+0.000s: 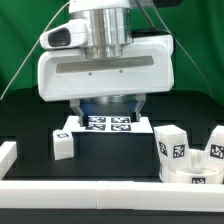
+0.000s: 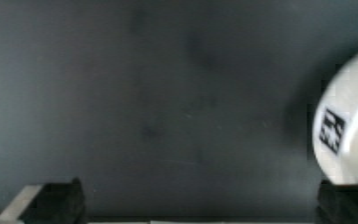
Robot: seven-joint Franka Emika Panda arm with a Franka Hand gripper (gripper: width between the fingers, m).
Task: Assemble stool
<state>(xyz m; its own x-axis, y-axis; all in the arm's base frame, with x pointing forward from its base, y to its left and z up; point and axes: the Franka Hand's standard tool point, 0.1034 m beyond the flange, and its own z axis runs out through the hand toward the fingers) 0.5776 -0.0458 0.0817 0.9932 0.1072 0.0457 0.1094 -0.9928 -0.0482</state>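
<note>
A lab: green backdrop [image 1: 20, 40], tagged marker board [image 1: 105, 123].

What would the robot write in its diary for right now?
end effector: open, empty | leg: loose on table | other parts: exterior view's right

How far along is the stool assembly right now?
Done: two legs already look joined to the seat. One white chunky plastic block leg lies alone, and the other white tagged stool parts sit bunched at the exterior view's right, seemingly two legs set in the round seat.
In hand: nothing. The gripper is open and empty, low by the marker board.
Left: apparently picking and joining the last leg.
</note>
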